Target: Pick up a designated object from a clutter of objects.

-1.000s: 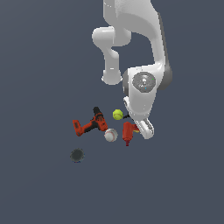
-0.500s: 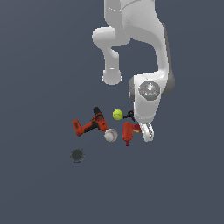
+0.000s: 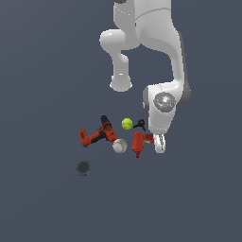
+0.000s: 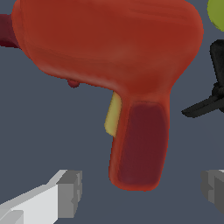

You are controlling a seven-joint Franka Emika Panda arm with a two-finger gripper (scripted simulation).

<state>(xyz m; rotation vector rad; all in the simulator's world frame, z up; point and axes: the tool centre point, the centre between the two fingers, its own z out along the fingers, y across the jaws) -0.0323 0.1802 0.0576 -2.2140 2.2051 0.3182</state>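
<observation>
The designated object [image 3: 138,143] is an all-red tool lying in the clutter of objects, with a darker tip pointing toward the bottom of the exterior view. In the wrist view its thick body [image 4: 109,43] fills the frame, with a yellow trigger [image 4: 114,116] and a maroon-sided handle [image 4: 140,144]. My gripper [image 3: 159,144] hangs just to the exterior view's right of the tool. It is open: the grey fingertips [image 4: 70,190] stand wide apart on either side of the handle's end, touching nothing.
An orange-and-black drill [image 3: 97,134], a white baseball [image 3: 119,146], a yellow-green tennis ball [image 3: 126,124] and a small black clamp [image 3: 140,125] lie close around the red tool. A dark round spot [image 3: 83,167] marks the floor to the exterior view's lower left.
The wrist has turned and the gripper has come down slightly beside the red tool. None of the objects has moved.
</observation>
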